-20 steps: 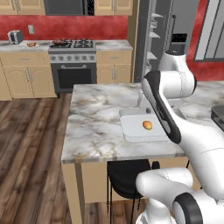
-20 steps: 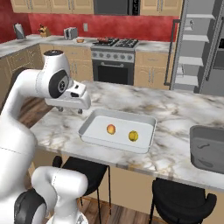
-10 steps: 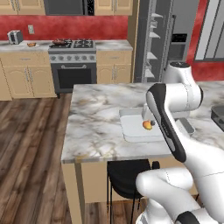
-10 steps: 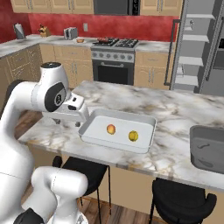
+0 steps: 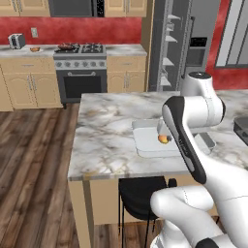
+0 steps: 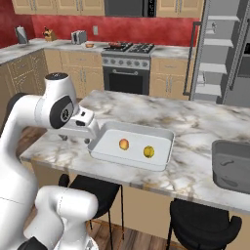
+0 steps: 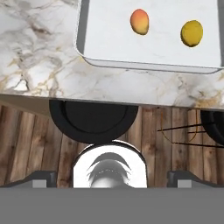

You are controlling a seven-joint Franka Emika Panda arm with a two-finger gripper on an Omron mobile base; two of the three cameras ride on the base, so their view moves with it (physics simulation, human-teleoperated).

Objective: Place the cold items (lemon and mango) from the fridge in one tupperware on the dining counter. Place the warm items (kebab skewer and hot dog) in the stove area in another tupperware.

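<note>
Mango (image 7: 139, 21) and lemon (image 7: 191, 33) are being shown inside the tupperware (image 6: 161, 157), beside the gripper (image 6: 89, 142), fingers being spread wide.

Red walls (image 6: 58, 27), wood floor (image 5: 29, 160)

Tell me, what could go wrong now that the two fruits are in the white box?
1. The shallow white rectangular tupperware sits close to the marble counter's front edge, beside the arm, so a wide swing might nudge it toward the black round stool below.
2. The round yellow lemon and the orange-red oval mango lie loose and apart, so they would likely roll if the tupperware gets bumped.
</note>
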